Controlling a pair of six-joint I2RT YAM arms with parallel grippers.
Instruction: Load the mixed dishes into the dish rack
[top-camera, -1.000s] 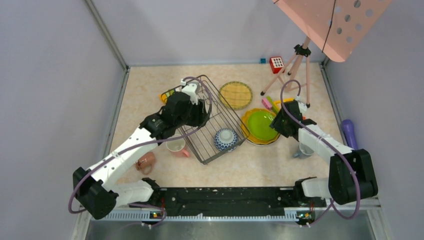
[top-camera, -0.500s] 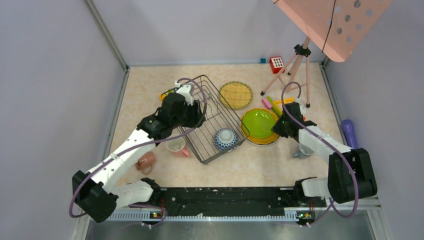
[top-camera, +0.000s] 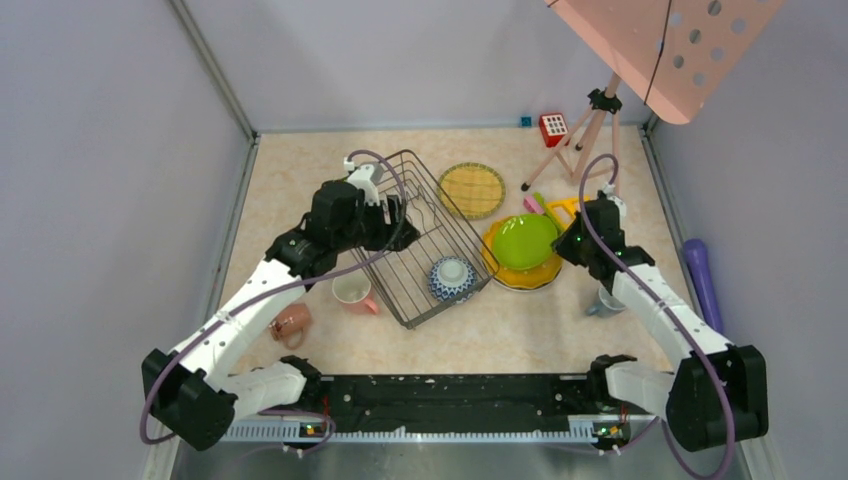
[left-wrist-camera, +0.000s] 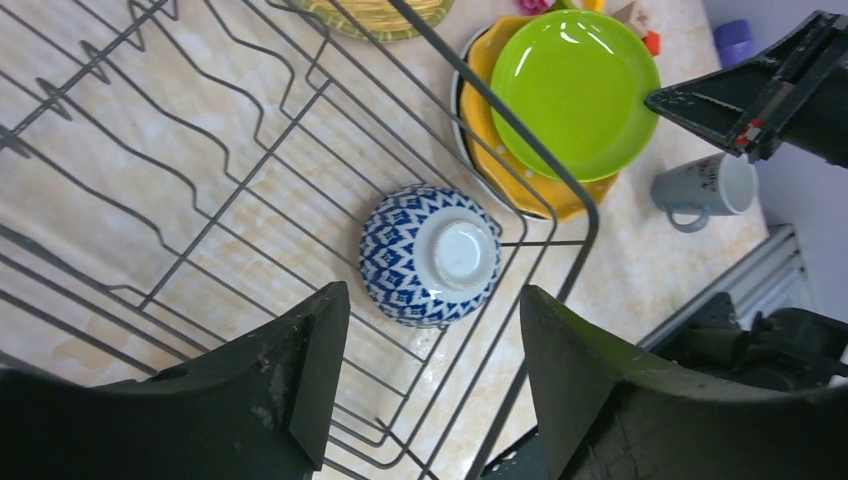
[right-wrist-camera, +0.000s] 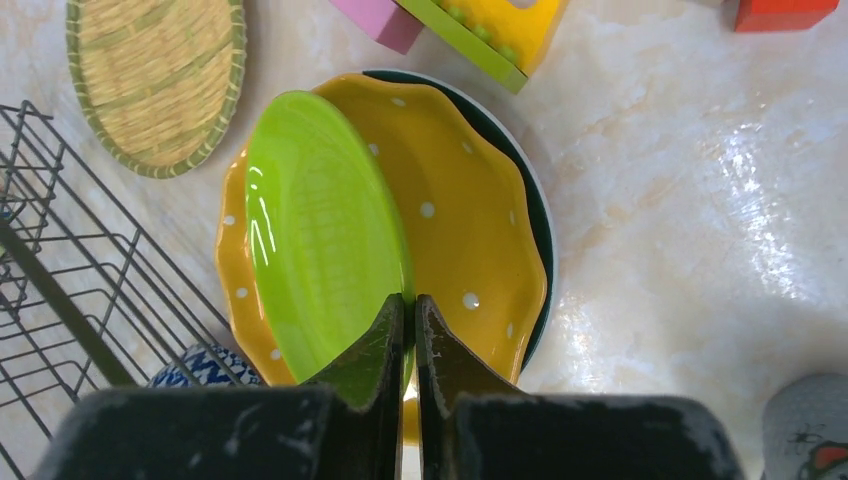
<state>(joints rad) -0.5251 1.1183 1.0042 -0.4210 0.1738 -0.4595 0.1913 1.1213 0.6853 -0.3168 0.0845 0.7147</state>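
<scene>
My right gripper (right-wrist-camera: 411, 315) is shut on the rim of the lime green plate (right-wrist-camera: 320, 230) and holds it tilted above the yellow-orange dotted plate (right-wrist-camera: 470, 230), which lies on the white plate (right-wrist-camera: 540, 215). The same green plate (top-camera: 524, 241) shows in the top view. My left gripper (left-wrist-camera: 430, 340) is open and empty above the dish rack (top-camera: 420, 235). The blue-white bowl (left-wrist-camera: 430, 255) lies upside down in the rack's near corner. A pink mug (top-camera: 354, 293) stands left of the rack and another pink mug (top-camera: 290, 322) lies further left. The grey-blue mug (top-camera: 607, 300) sits under my right arm.
A woven round mat (top-camera: 471, 189) lies behind the plates. Coloured toy blocks (right-wrist-camera: 470, 25) sit behind the plates. A tripod (top-camera: 590, 135) stands at the back right, with a red block (top-camera: 552, 127) by it. A purple object (top-camera: 699, 268) lies at the right wall.
My right gripper has lifted the green plate's edge off the dotted plate. My left arm has stayed over the rack.
</scene>
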